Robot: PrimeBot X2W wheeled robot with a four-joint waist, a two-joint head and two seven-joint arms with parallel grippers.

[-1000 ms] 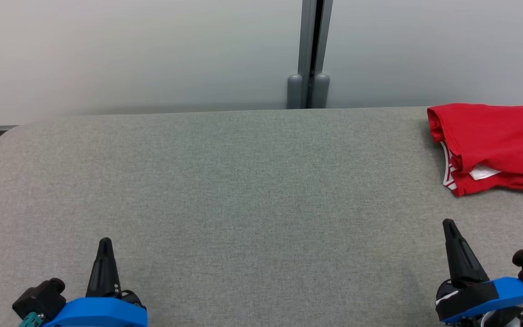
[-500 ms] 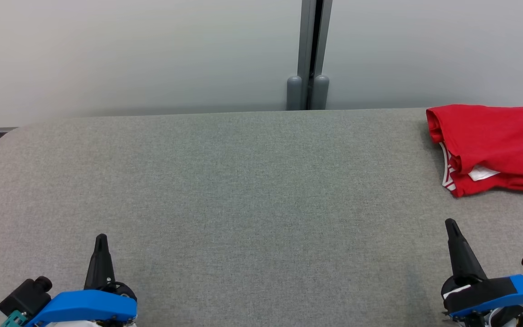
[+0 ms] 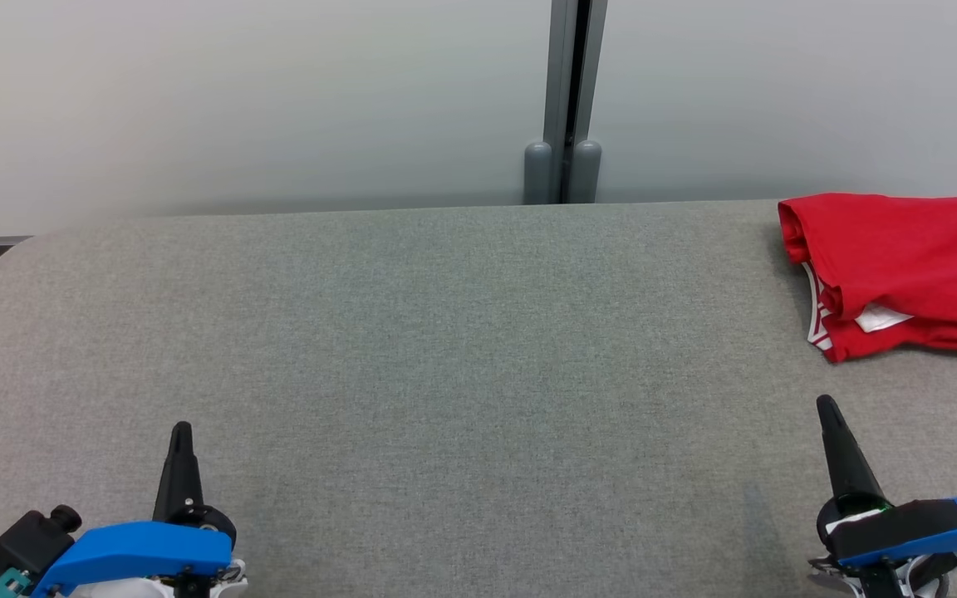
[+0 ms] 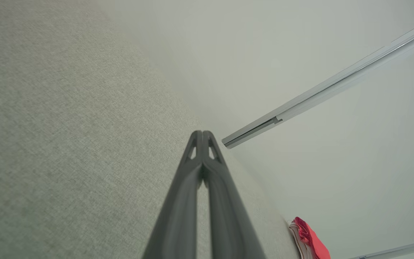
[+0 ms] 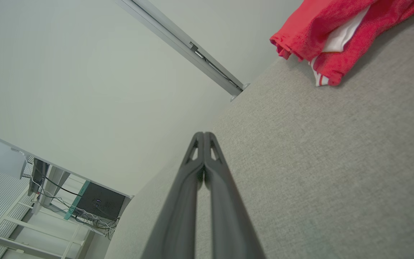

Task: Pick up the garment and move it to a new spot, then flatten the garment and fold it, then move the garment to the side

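Near the table's [image 3: 445, 349] front edge, both closed grippers point forward.

The grey tabletop [image 3: 478, 349] lies open across its middle and left, a wide bare stretch between the left tool [image 3: 180, 430] and the right tool [image 3: 825, 405], both closed to narrow points near the front edge. The folded red garment [image 3: 902, 257] takes up the far right corner, well ahead of the right tool. Behind the far edge, a pale wall [image 3: 238, 100] with an upright grey post [image 3: 566, 100] bounds forward reach.
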